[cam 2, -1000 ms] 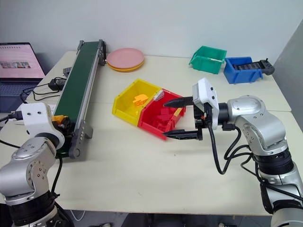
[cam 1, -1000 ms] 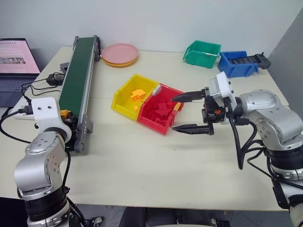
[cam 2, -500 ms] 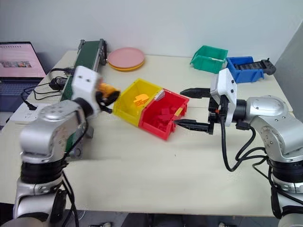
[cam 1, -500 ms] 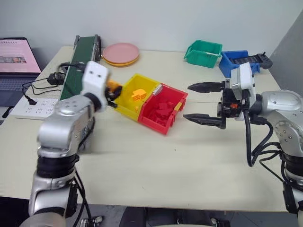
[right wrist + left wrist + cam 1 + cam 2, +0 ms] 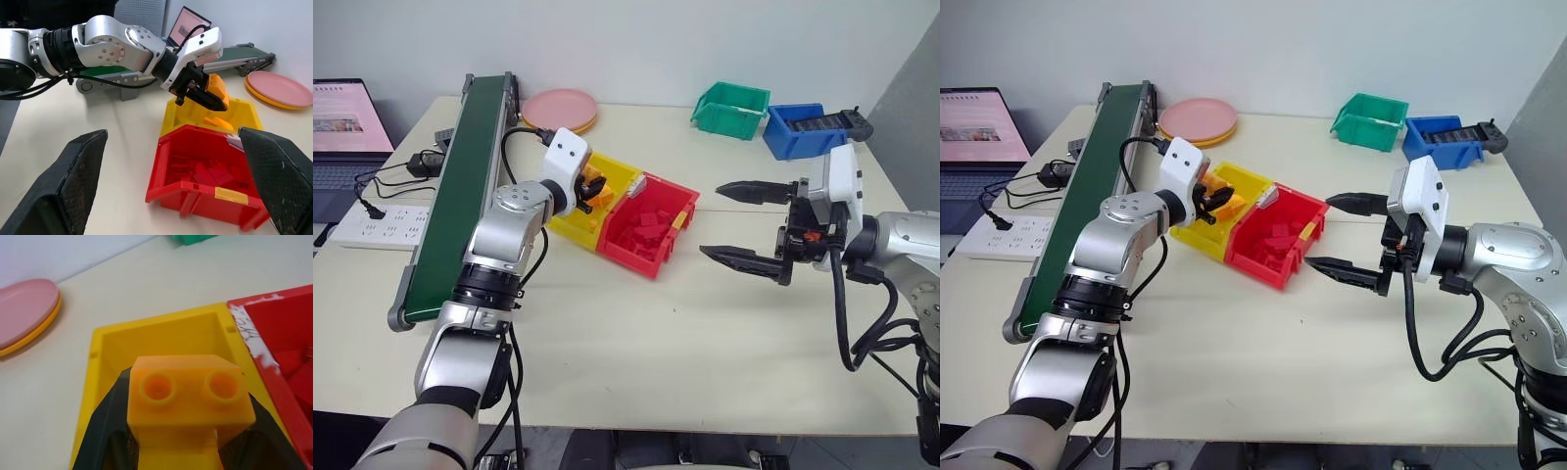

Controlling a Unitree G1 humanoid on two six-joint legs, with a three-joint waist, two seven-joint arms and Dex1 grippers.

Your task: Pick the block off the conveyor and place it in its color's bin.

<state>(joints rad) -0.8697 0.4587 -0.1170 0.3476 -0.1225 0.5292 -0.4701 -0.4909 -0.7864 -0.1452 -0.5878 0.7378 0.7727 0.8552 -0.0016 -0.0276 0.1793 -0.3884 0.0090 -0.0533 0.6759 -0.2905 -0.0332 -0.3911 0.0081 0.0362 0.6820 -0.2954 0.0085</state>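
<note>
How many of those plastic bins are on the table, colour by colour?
Yellow bin: 1
Red bin: 1
Green bin: 1
Blue bin: 1
Total: 4

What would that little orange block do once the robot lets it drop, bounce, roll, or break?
The block looks like stiff, light plastic, so breaking seems unlikely. Its flat faces suggest a tumble, not rolling. It sits in the left hand above the yellow bin, whose walls should probably contain a bounce.
</note>
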